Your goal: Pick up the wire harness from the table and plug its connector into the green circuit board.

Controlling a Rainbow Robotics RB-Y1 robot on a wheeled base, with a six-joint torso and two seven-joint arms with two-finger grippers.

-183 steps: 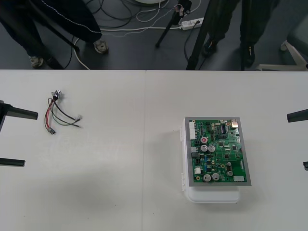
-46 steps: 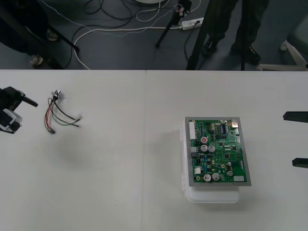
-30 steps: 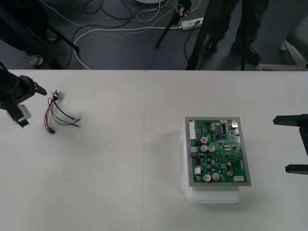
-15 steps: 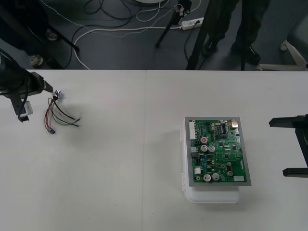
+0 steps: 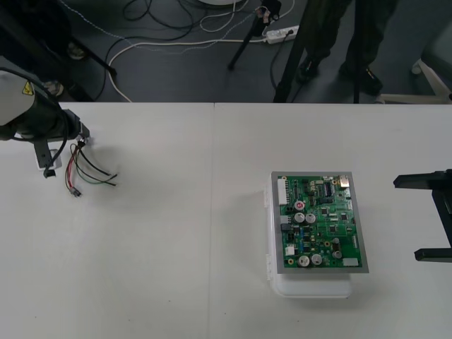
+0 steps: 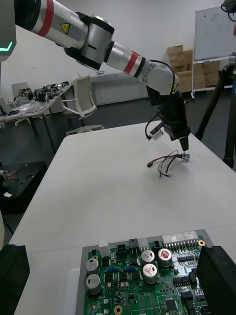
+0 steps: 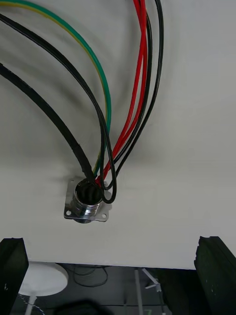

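Well left of the green circuit board, toward the table's far side, the L gripper hangs over the wire harness. The L arm comes in from the table's L edge, silver links w/ a red ring, wrist bent so the gripper points steeply down at the table. Its fingers stand spread wide, w/ the round metal socket lying on the table btwn them, untouched; red, black and green wires fan out from it. The harness lies flat, and its small black plug rests on the table well apart from the board, not plugged in. R gripper waits just right of the board at the table's R edge, fingers spread far apart and pointing toward the board, nothing btwn them. The board sits flat on its white base, the base's near lip showing past the board's near edge.
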